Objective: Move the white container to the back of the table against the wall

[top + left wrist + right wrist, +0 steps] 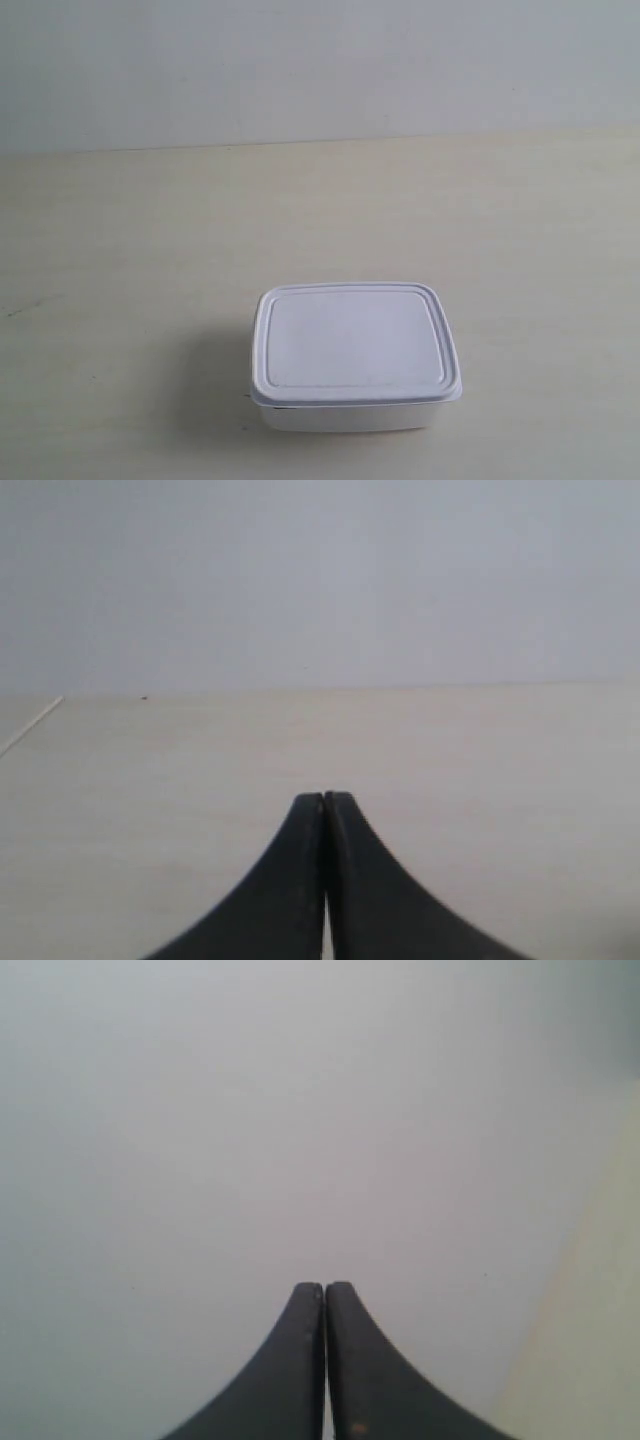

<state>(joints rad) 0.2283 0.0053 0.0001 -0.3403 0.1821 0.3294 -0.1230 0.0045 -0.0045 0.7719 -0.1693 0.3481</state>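
Observation:
The white container [355, 355], lid on, sits on the cream table [150, 250] near the front edge in the exterior view, well short of the grey-white wall [320, 60]. Neither arm shows in that view. In the left wrist view my left gripper [325, 798] is shut with nothing in it, facing bare table [480, 770] and the wall [320, 580]. My right gripper [324, 1287] is shut and empty too, pointed at the wall [250, 1110] with a strip of table [590, 1360] at one side. No wrist view shows the container.
The table's back edge meets the wall along a straight line [320, 142]. A thin table edge line [30, 727] shows in the left wrist view, with a tiny dark speck [144, 697] near the wall.

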